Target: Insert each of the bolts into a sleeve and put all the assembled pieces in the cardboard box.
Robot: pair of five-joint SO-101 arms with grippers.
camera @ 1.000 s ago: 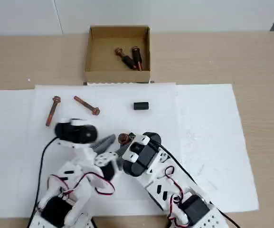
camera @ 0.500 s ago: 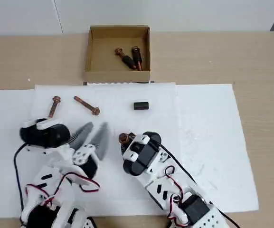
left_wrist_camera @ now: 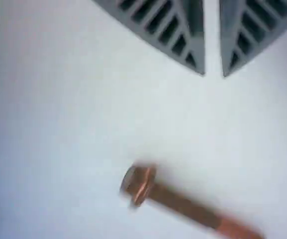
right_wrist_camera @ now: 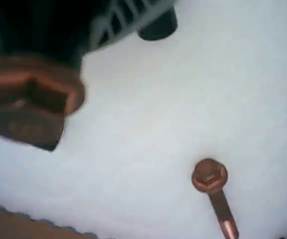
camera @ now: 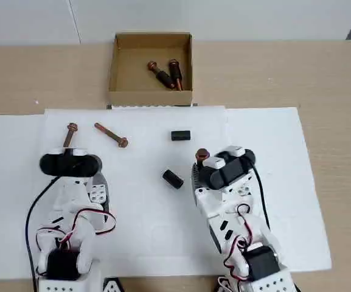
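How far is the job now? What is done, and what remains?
Done: two assembled pieces lie in the cardboard box. In hand: the right gripper holds one bolt. Left: two loose bolts and two sleeves lie on the paper, unassembled.

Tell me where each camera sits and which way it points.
High view: fixed above, looking down over the table; the left arm and right arm show, the cardboard box beyond them.
Left wrist view: on the left wrist, looking past the nearly closed left tool at a loose bolt on white paper.
Right wrist view: on the right wrist, looking past the right tool and its held bolt toward a sleeve.
Shared: high and right wrist views both show the held bolt.
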